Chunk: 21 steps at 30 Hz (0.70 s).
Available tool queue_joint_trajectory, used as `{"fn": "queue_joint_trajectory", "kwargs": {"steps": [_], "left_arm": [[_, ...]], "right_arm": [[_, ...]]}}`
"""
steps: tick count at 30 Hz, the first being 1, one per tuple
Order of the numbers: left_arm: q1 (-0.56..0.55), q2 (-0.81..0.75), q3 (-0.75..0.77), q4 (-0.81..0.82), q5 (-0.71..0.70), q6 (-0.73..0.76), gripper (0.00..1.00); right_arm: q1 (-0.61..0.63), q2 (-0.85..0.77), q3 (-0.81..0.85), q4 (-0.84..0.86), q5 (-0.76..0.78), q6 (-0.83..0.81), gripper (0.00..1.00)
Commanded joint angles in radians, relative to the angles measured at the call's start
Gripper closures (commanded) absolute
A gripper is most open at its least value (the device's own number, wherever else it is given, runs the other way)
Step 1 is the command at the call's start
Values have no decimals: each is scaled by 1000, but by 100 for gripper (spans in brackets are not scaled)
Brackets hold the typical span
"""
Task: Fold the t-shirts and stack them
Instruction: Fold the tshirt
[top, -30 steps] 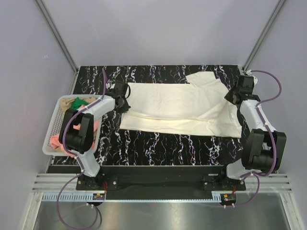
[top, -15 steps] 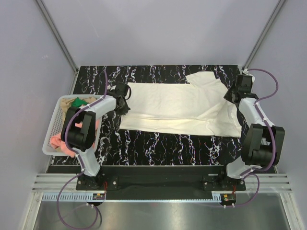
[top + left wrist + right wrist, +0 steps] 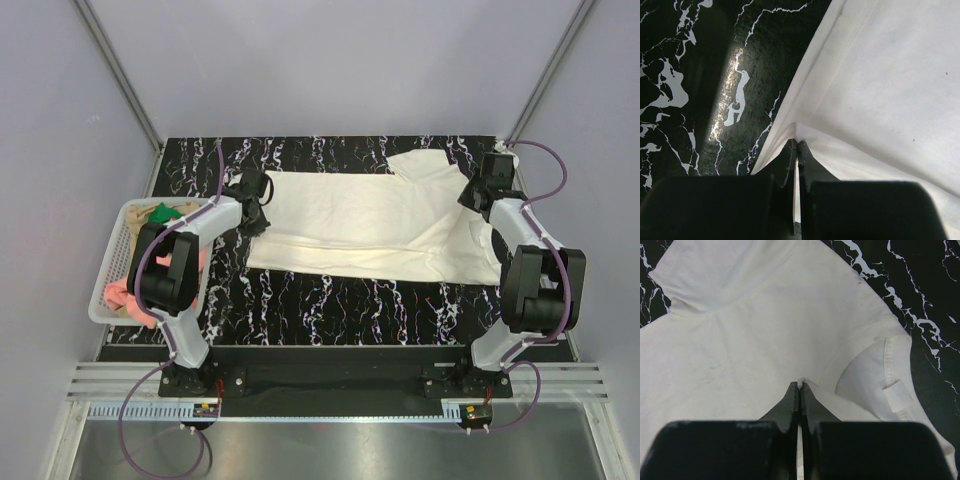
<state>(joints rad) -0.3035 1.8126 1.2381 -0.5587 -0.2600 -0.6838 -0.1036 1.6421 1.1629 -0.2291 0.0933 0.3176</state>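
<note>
The cream t-shirt (image 3: 370,225) lies spread flat across the black marble table (image 3: 330,300). The left claw (image 3: 797,145) is clenched on a pinch of the shirt's left edge. The right claw (image 3: 799,386) grips a small fold just beside the collar at the shirt's right end.

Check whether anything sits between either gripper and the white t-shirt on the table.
Nothing visible does. The left gripper and the right gripper are each shut on a pinch of the white t-shirt, at its opposite ends.
</note>
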Motion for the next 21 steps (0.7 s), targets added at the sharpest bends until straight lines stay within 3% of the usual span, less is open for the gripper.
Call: {"fn": "queue_joint_trajectory", "kwargs": {"steps": [1, 8, 18, 21], "left_arm": [[9, 7, 49, -4, -59, 9, 100], [7, -35, 41, -4, -84, -5, 100], [12, 36, 72, -10, -97, 15, 100], [14, 50, 102, -18, -99, 27, 99]], "right_arm": [[2, 5, 50, 34, 45, -12, 100], [1, -28, 31, 25, 163, 1, 100], [1, 30, 47, 39, 135, 18, 100], [2, 39, 49, 39, 108, 23, 94]]}}
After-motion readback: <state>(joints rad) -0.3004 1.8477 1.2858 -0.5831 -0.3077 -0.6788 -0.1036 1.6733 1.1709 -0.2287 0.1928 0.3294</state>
